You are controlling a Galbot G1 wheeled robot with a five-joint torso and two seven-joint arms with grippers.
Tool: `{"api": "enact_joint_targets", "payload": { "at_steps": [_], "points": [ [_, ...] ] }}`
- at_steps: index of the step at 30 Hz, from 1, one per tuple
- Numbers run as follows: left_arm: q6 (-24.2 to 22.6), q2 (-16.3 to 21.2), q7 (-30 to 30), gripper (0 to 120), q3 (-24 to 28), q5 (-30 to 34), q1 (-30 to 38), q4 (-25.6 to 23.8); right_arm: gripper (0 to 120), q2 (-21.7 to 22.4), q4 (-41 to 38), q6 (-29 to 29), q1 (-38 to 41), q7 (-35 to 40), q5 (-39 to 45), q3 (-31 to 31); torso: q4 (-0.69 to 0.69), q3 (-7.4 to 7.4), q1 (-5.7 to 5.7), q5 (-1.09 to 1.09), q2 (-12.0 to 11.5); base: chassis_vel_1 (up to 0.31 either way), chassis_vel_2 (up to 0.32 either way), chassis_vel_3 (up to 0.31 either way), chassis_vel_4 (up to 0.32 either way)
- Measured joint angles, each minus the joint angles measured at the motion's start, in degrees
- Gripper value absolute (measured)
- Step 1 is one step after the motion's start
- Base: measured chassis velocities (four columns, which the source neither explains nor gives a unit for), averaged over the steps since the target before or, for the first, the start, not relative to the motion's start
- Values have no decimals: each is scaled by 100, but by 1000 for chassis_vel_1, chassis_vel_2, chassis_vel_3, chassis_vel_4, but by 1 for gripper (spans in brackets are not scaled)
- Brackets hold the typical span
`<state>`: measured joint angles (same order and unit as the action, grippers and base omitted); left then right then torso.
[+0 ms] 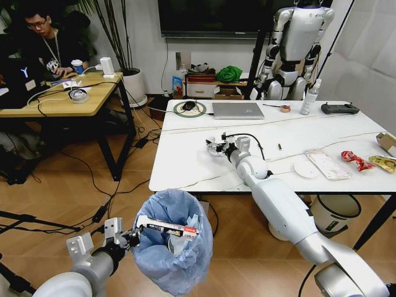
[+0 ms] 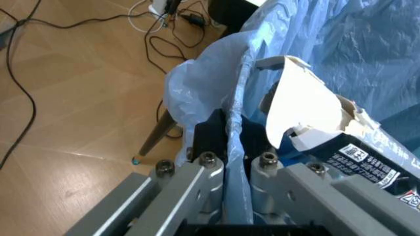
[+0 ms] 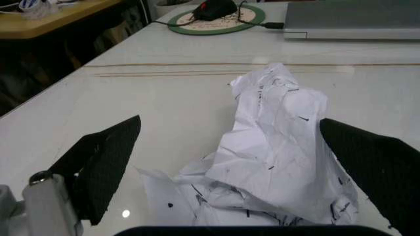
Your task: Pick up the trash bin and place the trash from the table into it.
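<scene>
Below the table's near edge, on the robot's left, the left gripper (image 1: pixel 132 236) is clamped on the rim of the trash bin (image 1: pixel 174 247), holding it off the wooden floor; in the left wrist view the two fingers (image 2: pixel 208 140) pinch a fold of the blue bag (image 2: pixel 210 93) between them. A flattened carton (image 1: pixel 167 228) with dark printing lies across the bin's mouth, touching the bag at the gripper side. Further right, the right arm reaches out over the table (image 1: pixel 185 158), and the right gripper (image 1: pixel 216 146) sits low at a crumpled white paper (image 3: pixel 276 157) near the left part of the top. Its jaws stand apart, one black fingertip (image 3: pixel 105 164) on each side of the paper, neither visibly pressing it. Behind the paper are a round mat with a mouse (image 3: pixel 215 7) and a grey laptop (image 1: pixel 237 110). To the right on the table lie a white lid (image 1: pixel 305 169), a clear package (image 1: pixel 328 164), a red wrapper (image 1: pixel 355 160) and a yellow wrapper (image 1: pixel 383 163).
</scene>
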<state>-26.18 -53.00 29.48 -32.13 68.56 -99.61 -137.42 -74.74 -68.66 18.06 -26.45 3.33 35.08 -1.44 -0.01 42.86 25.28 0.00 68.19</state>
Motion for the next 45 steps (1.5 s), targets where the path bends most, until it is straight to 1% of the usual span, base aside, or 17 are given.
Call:
{"api": "enact_joint_targets", "payload": {
  "at_steps": [13, 15, 16, 18, 20, 24, 26, 29, 31, 32, 33, 37, 38, 39, 40, 42, 45],
  "points": [
    [18, -17, -46, 0, -49, -76, -118, -25, 100, -59, 459, -102, 129, -75, -150, 88, 0, 0, 0, 0, 0, 0, 0, 0, 0],
    [20, -20, -48, 0, -50, -85, -118, -26, 96, -76, 514, -116, 142, -89, -168, 94, 0, 0, 0, 0, 0, 0, 0, 0, 0],
    [21, -21, -50, 0, -50, -87, -117, -30, 89, -87, 551, -134, 145, -108, -190, 99, 0, 0, 0, 0, 0, 0, 0, 0, 0],
    [22, -22, -51, 0, -51, -89, -121, -32, 82, -92, 569, -148, 146, -119, -203, 105, 0, 0, 0, 0, 0, 0, 0, 0, 0],
    [22, -22, -51, 0, -52, -89, -123, -32, 81, -92, 571, -150, 146, -121, -204, 105, 0, 0, 0, 0, 0, 0, 0, 0, 0],
    [24, -24, -62, 0, -55, -100, -133, -34, 61, -71, 572, -168, 123, -135, -212, 103, 0, 0, 0, 0, 0, 0, 0, 0, 0],
    [24, -24, -63, 0, -55, -100, -131, -33, 59, -67, 568, -169, 119, -136, -213, 102, 0, 0, 0, 0, 0, 0, 0, 0, 0],
    [26, -15, -66, 0, -55, -101, -109, -33, 42, -28, 528, -176, 82, -141, -229, 102, 0, 0, 0, 0, 0, 0, 0, 0, 0],
    [27, -15, -67, 0, -52, -103, -101, -33, 36, -2, 492, -176, 56, -145, -236, 97, 0, 0, 0, 0, 0, 0, 0, 0, 0],
    [27, -15, -67, 0, -52, -103, -101, -33, 36, -2, 492, -176, 56, -145, -236, 97, 0, 0, 0, 0, 0, 0, 0, 0, 0],
    [27, -17, -67, 0, -43, -107, -98, -33, 29, 15, 464, -176, 34, -153, -242, 89, 0, 0, 0, 0, 0, 0, 0, 0, 0],
    [28, -20, -74, 0, -25, -125, -95, -33, 16, 65, 358, -176, -42, -160, -246, 57, 0, 0, 0, 0, 0, 0, 0, 0, 0],
    [28, -17, -76, 0, -25, -125, -91, -33, 10, 88, 306, -176, -70, -160, -246, 39, 0, 0, 0, 0, 0, 0, 0, 0, 0],
    [28, -17, -76, 0, -25, -125, -91, -33, 10, 88, 306, -176, -70, -160, -246, 39, 0, 0, 0, 0, 0, 0, 0, 0, 0],
    [29, -13, -76, 0, -26, -125, -84, -33, 4, 112, 245, -176, -101, -160, -246, 24, 0, 0, 0, 0, 0, 0, 0, 0, 0],
    [31, -8, -76, 0, -27, -125, -74, -36, 0, 153, 133, -175, -147, -159, -239, 11, 0, 0, 0, 0, 0, 0, 0, 0, 0],
    [32, -5, -76, 0, -15, -121, -66, -53, 0, 240, -106, -175, -199, -148, -160, 15, 0, 0, 0, 0, 0, 0, 0, 0, 0]
  ]
}}
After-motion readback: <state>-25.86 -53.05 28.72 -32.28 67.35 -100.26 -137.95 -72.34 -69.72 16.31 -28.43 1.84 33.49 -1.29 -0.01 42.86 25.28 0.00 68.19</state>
